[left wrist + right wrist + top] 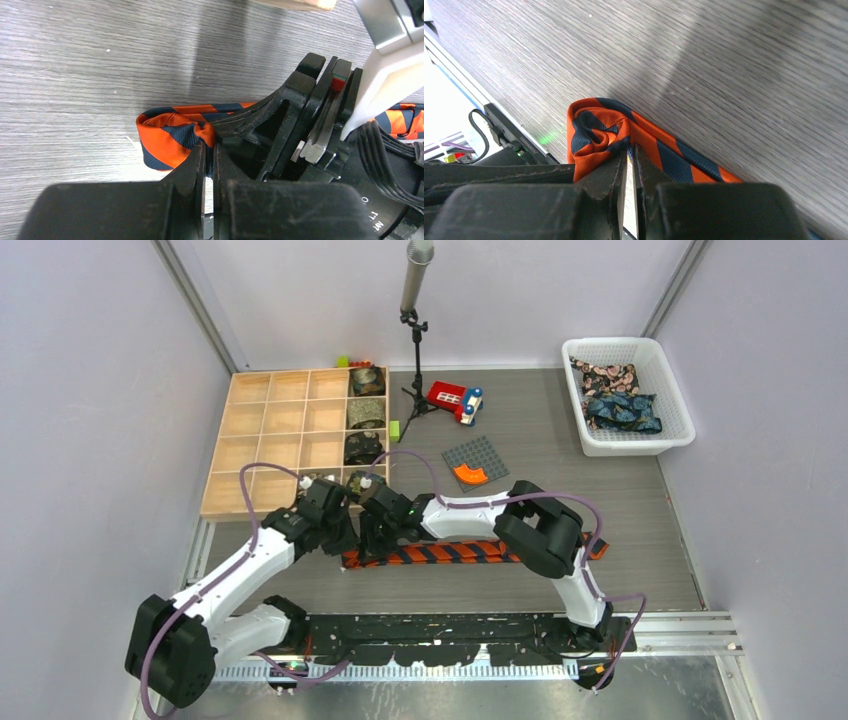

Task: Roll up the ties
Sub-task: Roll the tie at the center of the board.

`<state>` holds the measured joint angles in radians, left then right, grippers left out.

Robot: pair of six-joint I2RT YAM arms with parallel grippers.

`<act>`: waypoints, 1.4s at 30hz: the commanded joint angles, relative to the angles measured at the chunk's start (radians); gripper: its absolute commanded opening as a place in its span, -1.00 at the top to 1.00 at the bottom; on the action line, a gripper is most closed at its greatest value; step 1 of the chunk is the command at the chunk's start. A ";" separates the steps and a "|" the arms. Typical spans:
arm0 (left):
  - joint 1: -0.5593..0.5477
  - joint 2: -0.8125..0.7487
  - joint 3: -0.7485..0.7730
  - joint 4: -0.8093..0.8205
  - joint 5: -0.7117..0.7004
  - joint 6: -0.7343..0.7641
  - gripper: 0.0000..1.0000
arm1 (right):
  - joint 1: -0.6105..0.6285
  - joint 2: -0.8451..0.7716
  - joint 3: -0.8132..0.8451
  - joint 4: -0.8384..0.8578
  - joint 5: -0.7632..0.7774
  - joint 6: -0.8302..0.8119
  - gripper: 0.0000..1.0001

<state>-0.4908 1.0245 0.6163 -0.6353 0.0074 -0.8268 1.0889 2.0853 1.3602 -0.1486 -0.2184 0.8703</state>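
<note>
Grey table [600, 500], left hand [209, 150] and right hand [629, 154] pinching orange-striped tie [596, 131]

One tie [460, 553] lies on the table [600, 500], before the compartment box [262, 430]; basket [640, 445] far right.

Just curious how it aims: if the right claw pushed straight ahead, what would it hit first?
The rolled end of the striped tie, pinched right at the tips of the right claw. Beyond that probably the table, though depth is unclear.
</note>
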 commanded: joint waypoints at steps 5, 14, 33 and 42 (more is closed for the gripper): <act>-0.040 0.061 -0.017 0.058 0.001 -0.017 1.00 | -0.008 -0.164 0.022 -0.160 0.132 -0.053 0.66; -0.105 0.123 -0.003 0.098 -0.029 -0.032 1.00 | -0.019 -0.261 0.005 -0.323 0.215 -0.100 0.65; -0.137 0.088 -0.038 0.197 -0.012 -0.070 0.31 | -0.028 -0.323 -0.065 -0.241 0.190 -0.079 0.63; -0.137 0.077 -0.067 0.238 0.032 -0.081 0.90 | -0.028 -0.289 -0.085 -0.163 0.140 -0.043 0.38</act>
<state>-0.6243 1.1263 0.5579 -0.4488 0.0254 -0.8989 1.0637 1.8233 1.2751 -0.3763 -0.0544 0.8036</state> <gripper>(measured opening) 0.078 0.291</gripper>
